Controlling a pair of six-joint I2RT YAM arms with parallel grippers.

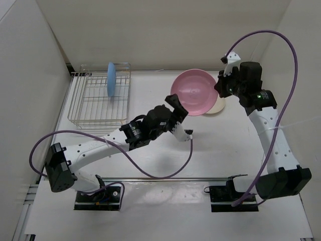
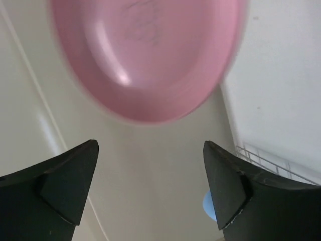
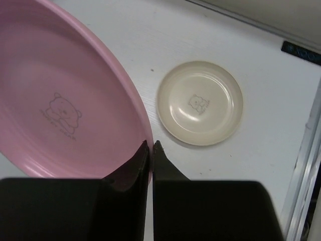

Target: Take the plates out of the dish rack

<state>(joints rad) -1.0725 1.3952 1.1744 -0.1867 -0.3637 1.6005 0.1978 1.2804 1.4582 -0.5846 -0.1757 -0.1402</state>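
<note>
Top: right claw (image 1: 220,88) clamped on pink plate (image 1: 194,92) rim, cream plate (image 1: 219,107) on desk (image 1: 215,148) just below it, blue plate (image 1: 111,80) upright in dish rack (image 1: 80,108) far left; left wrist: left claw (image 2: 150,186) apart, empty, pink plate ahead; right wrist: 1 thin rim pinch, and the plate looks stiff, light, glossy, likely slippery.

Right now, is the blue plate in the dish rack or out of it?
In: the blue plate stands upright on edge inside the dish rack, near its far side.

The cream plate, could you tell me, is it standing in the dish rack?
No, the cream plate lies flat on the table, outside the dish rack.
</note>
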